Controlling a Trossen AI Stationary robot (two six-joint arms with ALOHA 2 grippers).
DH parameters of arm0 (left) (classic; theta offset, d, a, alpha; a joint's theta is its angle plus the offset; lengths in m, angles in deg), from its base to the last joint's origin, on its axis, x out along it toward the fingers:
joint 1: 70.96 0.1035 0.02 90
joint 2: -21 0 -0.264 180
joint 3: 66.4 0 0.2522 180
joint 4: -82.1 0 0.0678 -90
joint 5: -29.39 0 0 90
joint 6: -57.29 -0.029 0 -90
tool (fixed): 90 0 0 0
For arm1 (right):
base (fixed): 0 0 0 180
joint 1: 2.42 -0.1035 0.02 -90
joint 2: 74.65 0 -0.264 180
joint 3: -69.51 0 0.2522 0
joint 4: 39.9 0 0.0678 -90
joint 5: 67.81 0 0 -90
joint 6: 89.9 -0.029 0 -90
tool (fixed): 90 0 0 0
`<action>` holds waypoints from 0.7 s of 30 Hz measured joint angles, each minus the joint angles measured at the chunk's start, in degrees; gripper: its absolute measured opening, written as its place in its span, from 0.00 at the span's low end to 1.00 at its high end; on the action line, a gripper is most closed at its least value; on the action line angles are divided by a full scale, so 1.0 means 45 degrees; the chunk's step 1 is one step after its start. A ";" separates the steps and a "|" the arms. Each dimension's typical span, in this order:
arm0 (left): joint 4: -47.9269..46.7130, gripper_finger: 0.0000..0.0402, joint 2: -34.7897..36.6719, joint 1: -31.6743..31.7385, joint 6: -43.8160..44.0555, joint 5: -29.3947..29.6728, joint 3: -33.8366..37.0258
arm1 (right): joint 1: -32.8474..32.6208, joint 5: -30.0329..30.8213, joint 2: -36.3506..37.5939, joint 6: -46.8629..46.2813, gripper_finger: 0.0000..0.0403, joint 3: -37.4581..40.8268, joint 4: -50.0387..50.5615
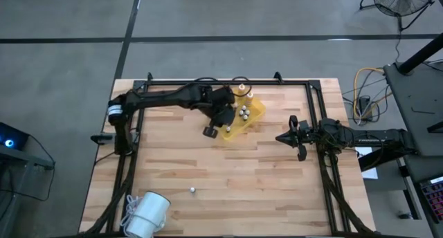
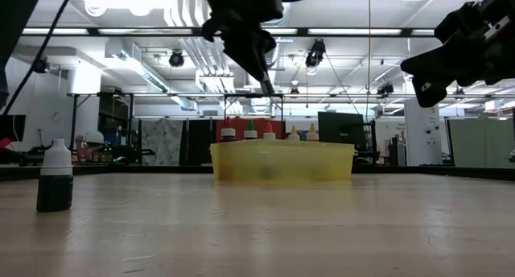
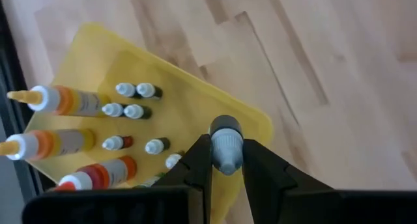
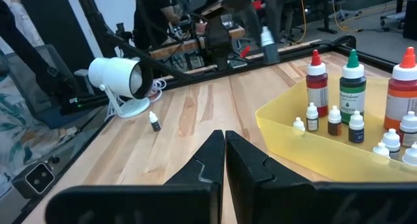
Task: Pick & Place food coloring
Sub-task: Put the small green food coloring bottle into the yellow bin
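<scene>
Lamp: a white lamp [image 1: 147, 216] lies at the near-left corner of the counter [image 1: 228, 176], well apart from everything else.
Lone bottle: one tiny dropper bottle [image 1: 192, 190] with a white cap stands by itself on the bare wood, between the lamp and the counter's middle (in the low view it shows dark-bodied at the left edge).
Left claw: the left claw [image 3: 227, 160] hangs above the near rim of the yellow tray [image 1: 257, 113], its fingers clenched on a small white-capped held bottle [image 3: 226, 146] pinched between the tips and lifted off the counter.
Tray: the yellow tray sits at the far middle of the counter, turned at an angle to its edges.
Small food coloring: several tiny bottles [image 3: 133, 111] with white caps stand upright inside the tray, close together in loose pairs; their bodies look dark, red or green, though not all can be told.
Tall bottles: larger bottles stand in the tray too, a red-capped bottle [image 4: 316, 81], a green-capped bottle [image 4: 352, 86] and an orange-capped bottle [image 4: 404, 87], side by side behind the small ones.
Right claw: the right claw [image 1: 282, 138] waits over the right side of the counter, well apart from the tray, its fingers pressed together with nothing between them.
</scene>
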 joint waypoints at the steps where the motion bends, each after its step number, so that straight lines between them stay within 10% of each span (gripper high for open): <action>1: 0.0012 0.11 -0.0165 0.0057 0.0059 -0.0002 -0.0184 | 0.0002 0.0001 0.0000 0.0000 0.02 0.0000 -0.0003; 21: -0.0572 0.11 -0.2338 0.0778 -0.0276 0.0019 -0.0868 | -0.0002 -0.0005 -0.0006 0.0000 0.02 -0.0002 -0.0003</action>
